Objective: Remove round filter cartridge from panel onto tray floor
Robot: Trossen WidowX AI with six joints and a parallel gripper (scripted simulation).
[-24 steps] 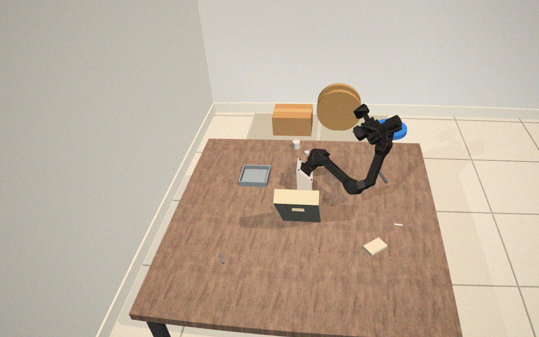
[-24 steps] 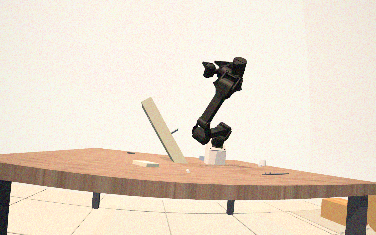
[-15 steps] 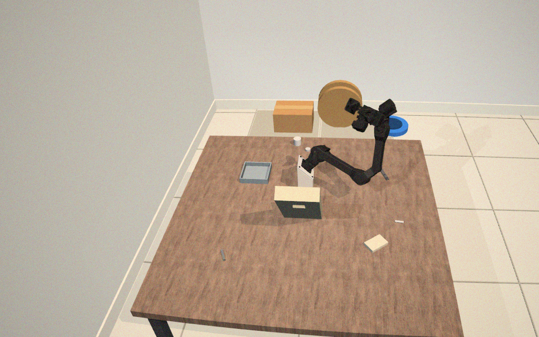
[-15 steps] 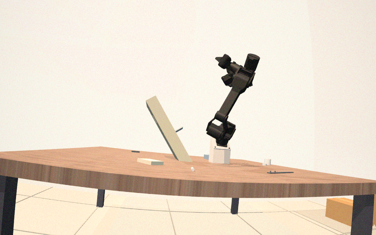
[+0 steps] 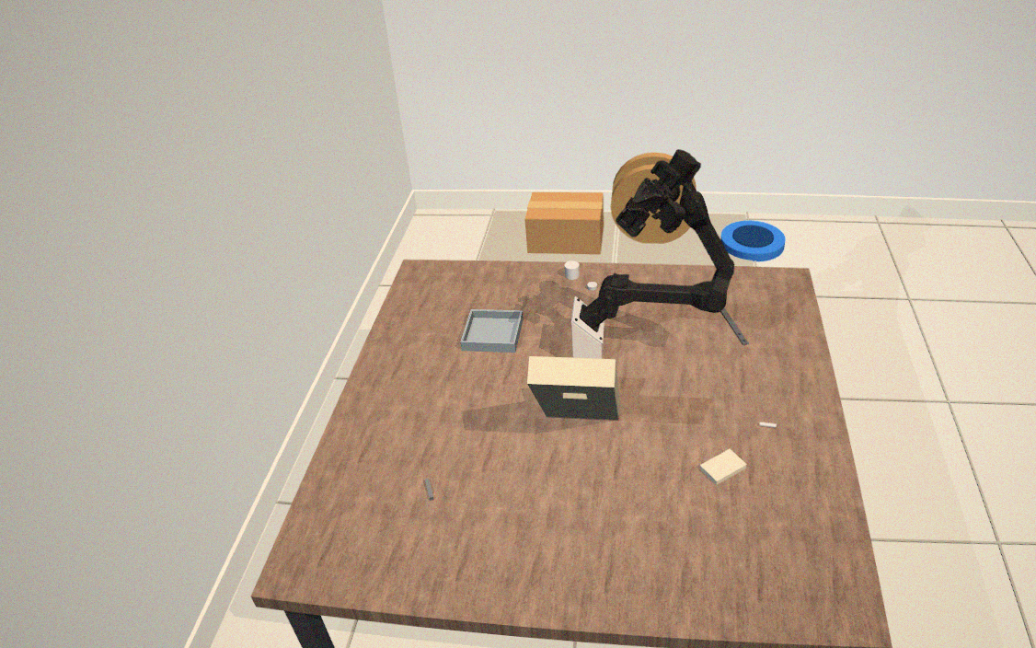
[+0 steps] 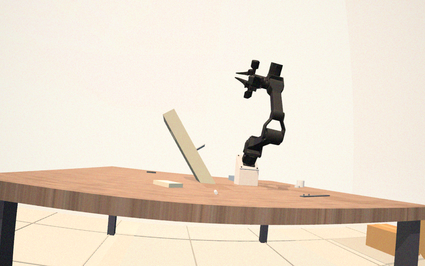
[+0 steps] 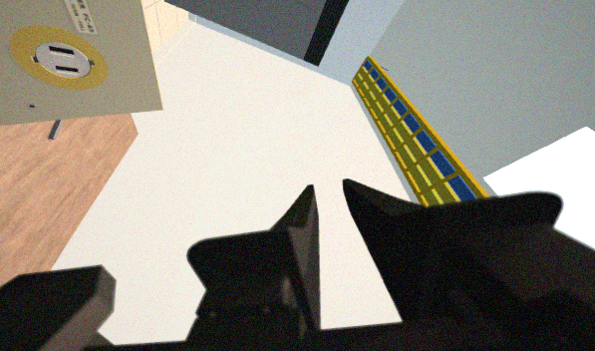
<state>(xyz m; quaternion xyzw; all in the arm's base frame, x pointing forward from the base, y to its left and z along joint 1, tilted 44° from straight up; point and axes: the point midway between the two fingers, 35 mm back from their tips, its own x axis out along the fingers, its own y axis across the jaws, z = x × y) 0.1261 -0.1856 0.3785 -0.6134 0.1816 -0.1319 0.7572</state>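
Note:
The round pale cartridge (image 7: 63, 60) sits in the service panel (image 7: 128, 60) (image 5: 570, 372) (image 6: 191, 148), inside a yellow ring, with two dark slots on its face. It looks flush. The panel leans on the table; the top view shows its back and top, so the cartridge is hidden there. The grey-blue tray (image 5: 489, 347) lies left of the robot base, and its visible inside is empty. My gripper (image 6: 235, 75) (image 7: 328, 187) is high above the table and away from the panel. Its fingers are a narrow gap apart, with nothing between them.
A flat dark bar (image 5: 732, 326) (image 6: 316, 195) lies on the table, right of the base in the top view. A white cylinder (image 5: 571, 270) and small disc (image 5: 592, 285) stand behind the base. A cream block (image 5: 723, 465) (image 6: 168, 183) and white rod (image 5: 767, 423) (image 6: 216, 192) lie to the right of the panel.

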